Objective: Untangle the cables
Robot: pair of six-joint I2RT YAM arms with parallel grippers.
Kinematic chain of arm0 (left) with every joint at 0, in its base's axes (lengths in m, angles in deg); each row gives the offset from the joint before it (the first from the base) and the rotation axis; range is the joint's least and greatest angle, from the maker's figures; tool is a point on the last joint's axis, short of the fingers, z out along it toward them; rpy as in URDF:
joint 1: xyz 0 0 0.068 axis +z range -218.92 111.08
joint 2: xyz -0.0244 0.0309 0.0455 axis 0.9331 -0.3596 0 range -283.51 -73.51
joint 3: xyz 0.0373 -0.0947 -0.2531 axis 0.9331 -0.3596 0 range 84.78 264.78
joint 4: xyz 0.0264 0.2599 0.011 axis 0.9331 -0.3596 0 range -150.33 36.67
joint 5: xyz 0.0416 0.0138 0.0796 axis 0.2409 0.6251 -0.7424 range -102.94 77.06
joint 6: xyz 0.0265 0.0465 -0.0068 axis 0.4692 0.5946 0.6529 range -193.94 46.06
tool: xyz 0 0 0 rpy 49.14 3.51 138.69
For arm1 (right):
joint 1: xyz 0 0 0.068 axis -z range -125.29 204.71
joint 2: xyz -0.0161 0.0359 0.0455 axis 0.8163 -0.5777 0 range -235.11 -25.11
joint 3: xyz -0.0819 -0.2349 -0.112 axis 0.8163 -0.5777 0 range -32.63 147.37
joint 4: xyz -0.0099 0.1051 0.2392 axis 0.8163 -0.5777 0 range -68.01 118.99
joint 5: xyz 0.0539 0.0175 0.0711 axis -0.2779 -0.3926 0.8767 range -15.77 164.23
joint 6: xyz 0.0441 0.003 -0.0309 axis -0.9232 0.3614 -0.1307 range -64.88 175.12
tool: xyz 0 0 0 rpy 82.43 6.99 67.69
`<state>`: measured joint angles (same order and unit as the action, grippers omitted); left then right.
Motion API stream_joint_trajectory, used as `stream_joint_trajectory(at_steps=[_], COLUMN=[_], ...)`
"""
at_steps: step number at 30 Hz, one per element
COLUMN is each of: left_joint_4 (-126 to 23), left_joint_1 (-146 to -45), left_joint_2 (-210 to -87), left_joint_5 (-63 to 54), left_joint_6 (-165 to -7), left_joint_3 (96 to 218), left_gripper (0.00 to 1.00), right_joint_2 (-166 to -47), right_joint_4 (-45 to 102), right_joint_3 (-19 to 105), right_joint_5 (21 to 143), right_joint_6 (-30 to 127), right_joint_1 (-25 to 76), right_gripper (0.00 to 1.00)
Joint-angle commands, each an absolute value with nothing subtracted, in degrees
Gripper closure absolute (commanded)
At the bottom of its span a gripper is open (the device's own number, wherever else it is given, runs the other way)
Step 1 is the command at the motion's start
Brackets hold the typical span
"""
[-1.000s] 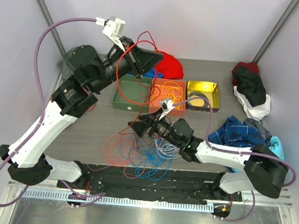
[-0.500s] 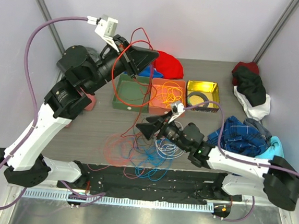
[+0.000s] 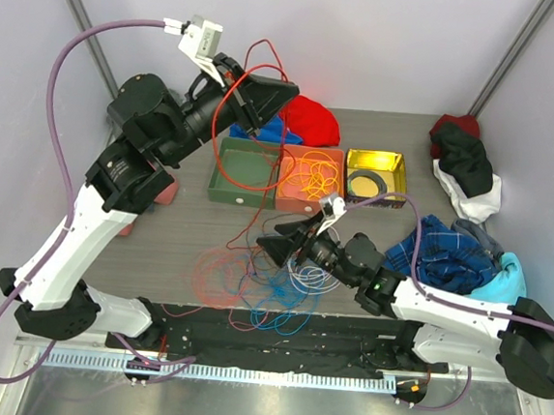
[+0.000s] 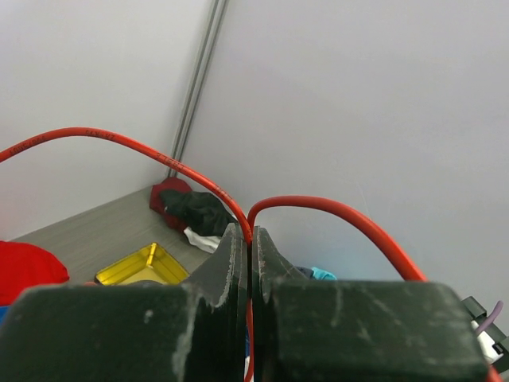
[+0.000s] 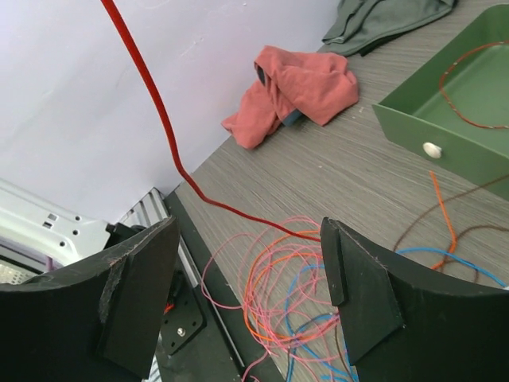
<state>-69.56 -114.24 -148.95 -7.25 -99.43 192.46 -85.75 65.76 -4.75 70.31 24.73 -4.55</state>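
Cables (image 3: 256, 281) lie heaped at the near edge, just below the right gripper (image 3: 274, 246), fingers spread and empty, and one red cable (image 5: 151, 103) runs from them toward the far side, where the high left gripper (image 3: 283, 91) pinches it shut.

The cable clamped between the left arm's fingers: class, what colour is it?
The cable is red, shown best in the left wrist view.
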Motion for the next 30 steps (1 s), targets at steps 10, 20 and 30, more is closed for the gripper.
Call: stream_joint_trajectory(at_steps=[10,20,30], left_joint_4=[-67.7,-67.6,-63.9], left_joint_1=[-114.8,-115.1,-115.1], left_joint_2=[-149.1,-142.2,-127.5], left_joint_5=[-4.9,-6.8,-8.6], left_joint_6=[-102.1,-99.6,-100.6], left_joint_3=[192.6,188.0,170.8], left_gripper=[1.0,1.0,1.0], right_joint_2=[-100.4,-104.1,-97.4], right_joint_4=[77.0,67.2,37.6], right_joint_3=[8.4,7.8,27.8], right_joint_5=[75.0,67.3,65.4], right_joint_6=[23.0,17.0,23.1], right_joint_1=[-5.3,2.6,10.3], right_gripper=[0.2,0.95,0.99])
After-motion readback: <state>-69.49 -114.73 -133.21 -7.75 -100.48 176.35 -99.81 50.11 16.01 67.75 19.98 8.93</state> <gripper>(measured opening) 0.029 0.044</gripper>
